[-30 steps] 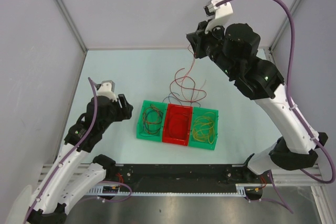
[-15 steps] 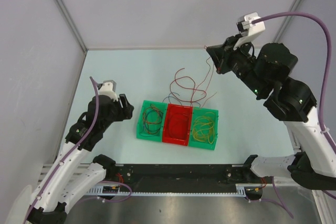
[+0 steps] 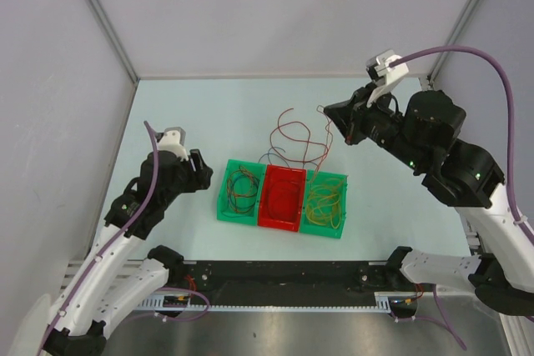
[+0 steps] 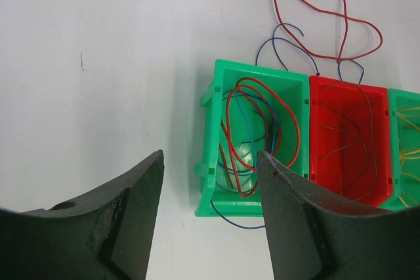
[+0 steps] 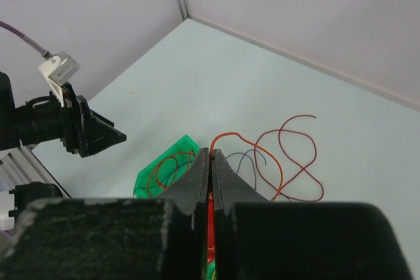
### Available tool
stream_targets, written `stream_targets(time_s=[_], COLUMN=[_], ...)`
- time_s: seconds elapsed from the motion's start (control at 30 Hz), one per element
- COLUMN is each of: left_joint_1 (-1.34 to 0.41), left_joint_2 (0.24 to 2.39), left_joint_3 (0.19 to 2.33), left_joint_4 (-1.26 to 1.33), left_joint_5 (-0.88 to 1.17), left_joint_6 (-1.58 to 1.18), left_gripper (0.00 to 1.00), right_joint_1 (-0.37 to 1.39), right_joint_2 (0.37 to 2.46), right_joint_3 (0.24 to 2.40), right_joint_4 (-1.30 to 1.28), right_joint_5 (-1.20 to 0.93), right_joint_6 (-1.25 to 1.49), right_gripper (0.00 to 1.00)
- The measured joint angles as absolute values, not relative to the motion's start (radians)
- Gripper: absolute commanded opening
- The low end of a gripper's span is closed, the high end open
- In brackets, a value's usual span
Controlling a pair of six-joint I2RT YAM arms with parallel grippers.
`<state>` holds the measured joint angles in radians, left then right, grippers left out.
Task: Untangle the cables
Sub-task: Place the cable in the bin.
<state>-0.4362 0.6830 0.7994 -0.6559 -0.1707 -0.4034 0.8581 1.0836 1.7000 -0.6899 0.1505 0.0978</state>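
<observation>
Loose red cables (image 3: 290, 132) and a blue cable (image 3: 272, 156) lie looped on the table just behind three bins. My right gripper (image 3: 326, 111) hangs above their right side, shut on the end of an orange-red cable (image 5: 227, 136) that trails down to the pile. The left green bin (image 4: 257, 137) holds coiled red and blue cables, the red bin (image 4: 345, 140) a few thin orange strands, and the right green bin (image 3: 325, 203) yellow cables. My left gripper (image 4: 210, 157) stands open and empty, just left of the left green bin (image 3: 239, 193).
The three bins stand in a row near the table's front middle. A blue strand (image 4: 239, 222) pokes out under the left green bin's near wall. Frame posts and walls close in the table at the back and both sides.
My right gripper has swung right and then come lower and nearer, drawing the red cable's end with it. The left arm has stayed still.
</observation>
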Motion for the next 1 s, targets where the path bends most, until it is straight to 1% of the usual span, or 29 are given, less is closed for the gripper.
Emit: stream_targets(time_s=[0.5,0.77,1.0], left_joint_1=[-0.436,-0.436,-0.436], left_joint_2=[0.686,0.686,0.687], left_joint_3=[0.799,0.799,0.799], left_joint_4=[-0.656,-0.656,-0.656], left_joint_5=[-0.171,-0.170,-0.166], left_joint_6=[-0.399,-0.399,-0.399], left_gripper=[0.64,0.63,0.63], right_joint_1=[0.840,0.725,0.643], right_joint_2=[1.053,0.980,0.953], right_joint_3=[1.595,1.414,1.317], right_joint_4=[-0.675,-0.680,-0.696], right_joint_5=[0.084,0.063,0.035], right_joint_6=[0.105,0.150,0.209], right_gripper=[0.00,0.00,0.00])
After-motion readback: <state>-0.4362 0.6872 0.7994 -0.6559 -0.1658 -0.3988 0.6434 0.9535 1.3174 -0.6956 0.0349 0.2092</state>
